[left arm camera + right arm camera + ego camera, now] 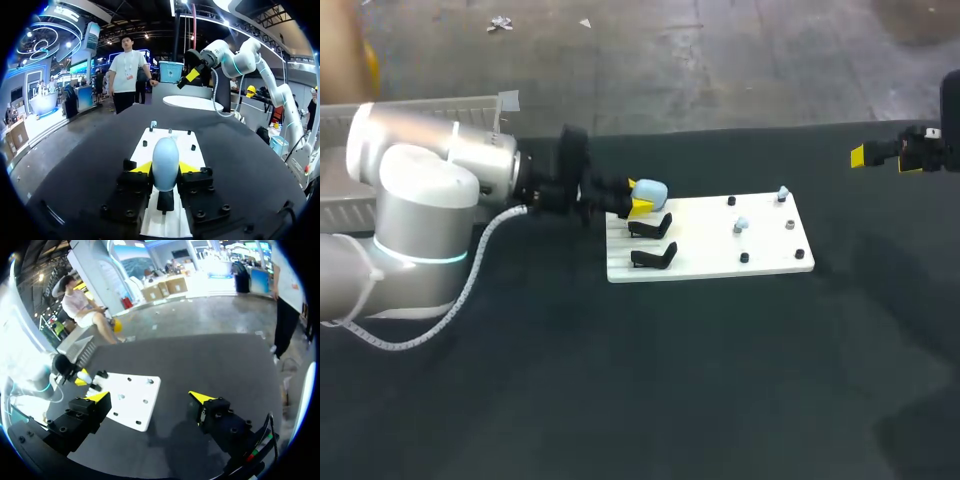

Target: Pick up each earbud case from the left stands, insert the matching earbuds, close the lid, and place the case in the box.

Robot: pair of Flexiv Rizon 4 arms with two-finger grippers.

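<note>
A white board [720, 262] lies on the dark table [620, 400] and serves as the landmark here. Two empty black stands [652, 226] sit one behind the other along the board's left end. Two pale blue earbuds [741, 225] stand among small dark pegs [744, 257] on the board's right half, one near the middle and one at the far right corner. A white slatted box [420, 105] sits well off to the board's left, behind the left arm's elbow. Nothing lies between the board and either arm.

The left gripper [165, 169] is at the board's far left corner. Its yellow tips press on both sides of the pale blue earbud case [165, 156], so it is clamped narrowly on the case. The case stands upright, lid shut, directly over a third black stand [166, 201]. I cannot tell whether it touches that stand.

The right gripper [151, 398] hangs well beyond the board's right end. Its fingers are spread wide, and it holds and touches nothing.
</note>
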